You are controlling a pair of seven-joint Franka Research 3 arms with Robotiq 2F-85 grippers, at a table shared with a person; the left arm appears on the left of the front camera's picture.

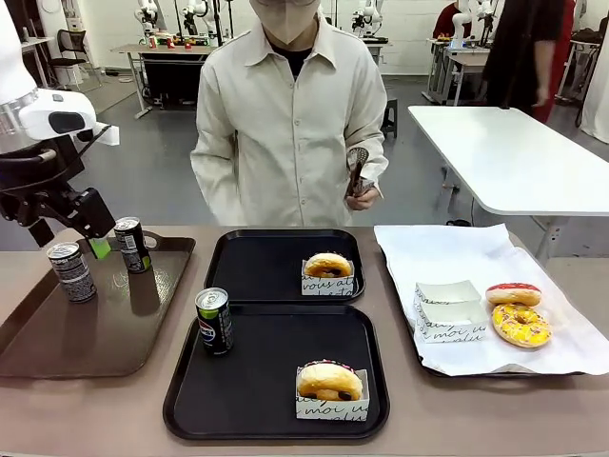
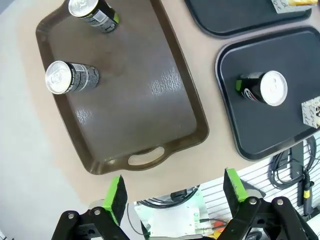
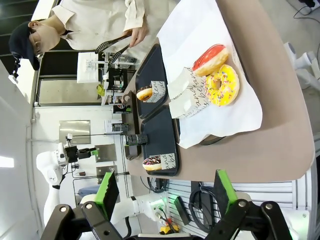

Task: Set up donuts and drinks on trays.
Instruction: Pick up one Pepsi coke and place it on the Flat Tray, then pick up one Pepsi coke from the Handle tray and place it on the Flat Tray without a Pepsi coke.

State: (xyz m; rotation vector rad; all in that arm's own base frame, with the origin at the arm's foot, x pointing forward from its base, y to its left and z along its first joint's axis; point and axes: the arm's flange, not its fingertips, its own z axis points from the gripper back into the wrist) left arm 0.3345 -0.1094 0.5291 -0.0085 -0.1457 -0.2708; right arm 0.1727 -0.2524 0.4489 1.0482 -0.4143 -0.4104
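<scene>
Left gripper (image 2: 175, 192) hangs up by the brown tray (image 2: 125, 115), jaws spread wide, nothing between them. On that tray stand a grey-black can (image 2: 70, 77) and a second grey-black can (image 2: 95, 12), both upright. Right gripper (image 3: 166, 192) is wide open too, empty, held off the table's (image 3: 280, 125) right end. The near black tray (image 1: 276, 409) carries the Pepsi can (image 1: 214, 321) and a boxed chocolate donut (image 1: 330, 383). The far black tray (image 1: 252, 271) holds one boxed donut (image 1: 328, 268). A pink donut (image 1: 514, 293) and a yellow donut (image 1: 521, 326) lie loose on the white paper (image 1: 428, 252). The person's hand (image 1: 363, 198) grips tongs (image 1: 357, 167).
</scene>
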